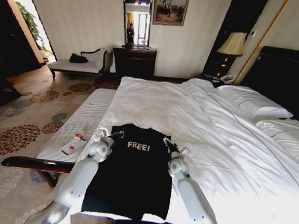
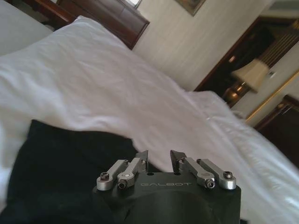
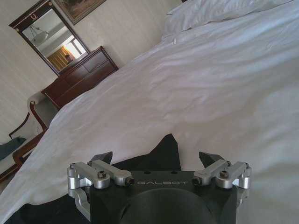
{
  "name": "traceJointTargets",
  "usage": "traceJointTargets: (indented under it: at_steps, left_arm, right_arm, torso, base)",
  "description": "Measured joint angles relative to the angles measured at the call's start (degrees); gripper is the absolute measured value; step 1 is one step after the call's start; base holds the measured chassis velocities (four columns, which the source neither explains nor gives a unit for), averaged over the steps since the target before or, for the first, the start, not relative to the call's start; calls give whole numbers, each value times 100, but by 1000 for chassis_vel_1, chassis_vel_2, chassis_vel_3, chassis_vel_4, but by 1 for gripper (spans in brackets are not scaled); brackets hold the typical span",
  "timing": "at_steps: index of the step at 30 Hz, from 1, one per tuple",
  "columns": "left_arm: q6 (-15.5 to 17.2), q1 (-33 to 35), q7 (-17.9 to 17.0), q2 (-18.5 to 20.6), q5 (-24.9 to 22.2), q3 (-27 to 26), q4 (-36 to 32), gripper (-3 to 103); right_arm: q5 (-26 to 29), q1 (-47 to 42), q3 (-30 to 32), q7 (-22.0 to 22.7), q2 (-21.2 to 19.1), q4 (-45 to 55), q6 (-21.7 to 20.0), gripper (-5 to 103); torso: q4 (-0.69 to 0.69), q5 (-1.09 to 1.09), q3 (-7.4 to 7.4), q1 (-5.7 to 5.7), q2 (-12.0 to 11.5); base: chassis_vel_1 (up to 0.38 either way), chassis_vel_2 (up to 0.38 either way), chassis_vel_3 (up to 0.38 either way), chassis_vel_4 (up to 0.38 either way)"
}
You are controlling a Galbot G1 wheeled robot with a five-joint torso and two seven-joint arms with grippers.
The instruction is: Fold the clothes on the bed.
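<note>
The clothes are one black T-shirt (image 1: 135,177) with white "FREE!" lettering, lying flat near the foot of the bed (image 1: 204,125) on its white sheet. My left gripper (image 1: 109,135) is at the shirt's left shoulder corner. In the left wrist view this left gripper (image 2: 159,157) is open by a narrow gap over the edge of the black fabric (image 2: 60,168), with nothing pinched. My right gripper (image 1: 171,143) is at the right shoulder corner. The right wrist view shows the right gripper (image 3: 155,158) wide open, with a raised peak of black cloth (image 3: 164,150) between its fingers.
A pale striped bench (image 1: 83,123) runs along the bed's left side and carries a small white bottle with a red band (image 1: 74,144). Behind it stand a cream chaise (image 1: 79,64), a dark dresser with a mirror (image 1: 135,60) and a lamp (image 1: 233,45). Pillows (image 1: 254,103) lie by the dark headboard (image 1: 289,75).
</note>
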Motion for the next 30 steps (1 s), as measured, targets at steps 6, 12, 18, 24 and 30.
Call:
traceJointTargets:
  at_steps: [6, 12, 18, 24, 30]
  left_arm:
    - [51, 1, -37, -75, -230, -338, -81, 55]
    - [-5, 47, -372, -155, -164, -822, 130, 72]
    - [-3, 471, -416, 198, 276, -1204, 203, 93]
    - [18, 691, -422, 147, 346, -1342, 43, 100]
    - [19, 703, -421, 135, 382, -1306, -30, 100]
  right_arm:
    - [14, 142, 9, -140, -13, -226, 15, 100]
    - [160, 259, 39, -397, -124, -521, -98, 100]
    - [417, 402, 27, -1028, -295, -853, -181, 100]
    - [723, 620, 56, -1543, -289, -1161, -80, 100]
    - [737, 729, 58, -1634, -265, -1420, -23, 100]
  torso:
    - [-1, 0, 0, 0, 0]
    - [-2, 0, 0, 0, 0]
    - [3, -1, 0, 0, 0]
    - [0, -1, 0, 0, 0]
    - [0, 0, 0, 0, 0]
  base:
    - [0, 0, 0, 0]
    - [0, 0, 0, 0]
    - [0, 0, 0, 0]
    - [0, 0, 0, 0]
    - [0, 0, 0, 0]
